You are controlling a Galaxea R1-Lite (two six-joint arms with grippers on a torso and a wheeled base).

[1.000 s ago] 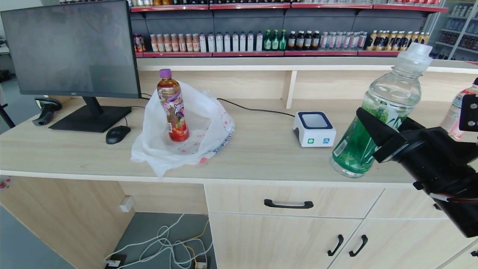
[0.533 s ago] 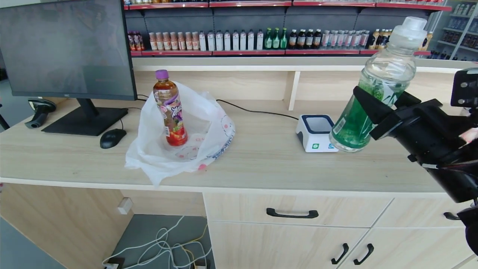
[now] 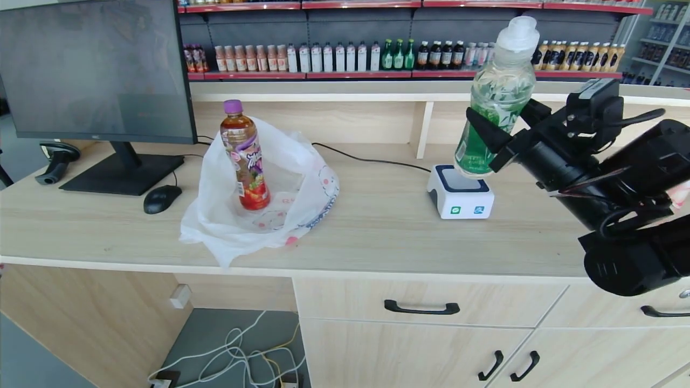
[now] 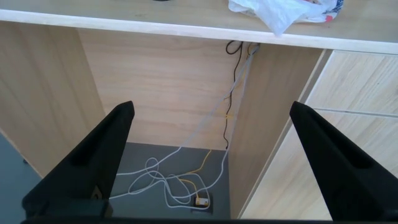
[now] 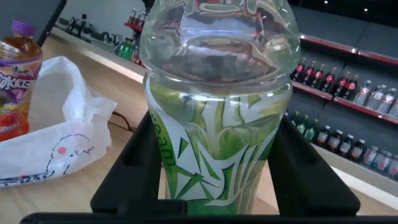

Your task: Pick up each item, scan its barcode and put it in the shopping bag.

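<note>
Green drink bottle (image 3: pixel 493 102) is up in the air, just above the scanner (image 3: pixel 460 192), w/ the right tool (image 3: pixel 498 132) clamped round it. Tea bottle (image 3: pixel 245 156) stands in the shopping bag (image 3: pixel 302 183) on the surface (image 3: pixel 377 237). Left tool (image 4: pixel 211 155) hangs spread wide, low down.

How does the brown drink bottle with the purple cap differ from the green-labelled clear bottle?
The brown drink bottle stands inside the white plastic bag; the green-labelled clear bottle is held tilted by the right gripper, above the small white scanner. The brown drink bottle has a purple cap, the green-labelled clear bottle a pale one. Both are capped plastic drink bottles.
</note>
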